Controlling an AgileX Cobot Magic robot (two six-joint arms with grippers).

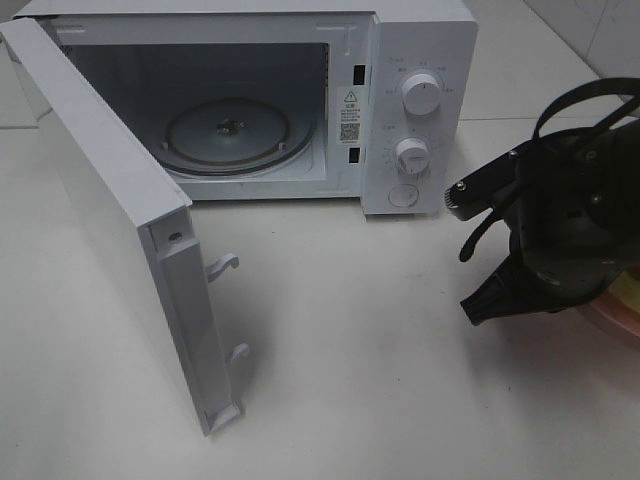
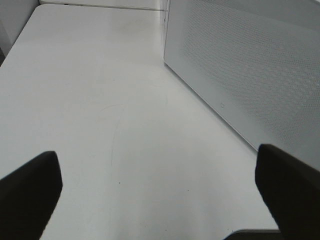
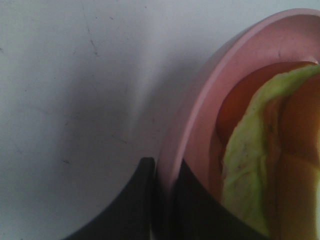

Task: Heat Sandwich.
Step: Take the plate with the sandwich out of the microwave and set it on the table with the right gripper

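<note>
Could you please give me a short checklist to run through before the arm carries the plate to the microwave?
1. Microwave door open wide: ok.
2. Turntable inside bare and ready for the plate: ok.
3. Right gripper closed on the pink plate rim, one jaw outside and one inside: ok.
4. Sandwich sitting on the plate: ok, though only part of it shows.
5. Left gripper open, over bare table beside the microwave, away from the door opening: ok.
6. Plate lifted off the table: cannot tell.
</note>
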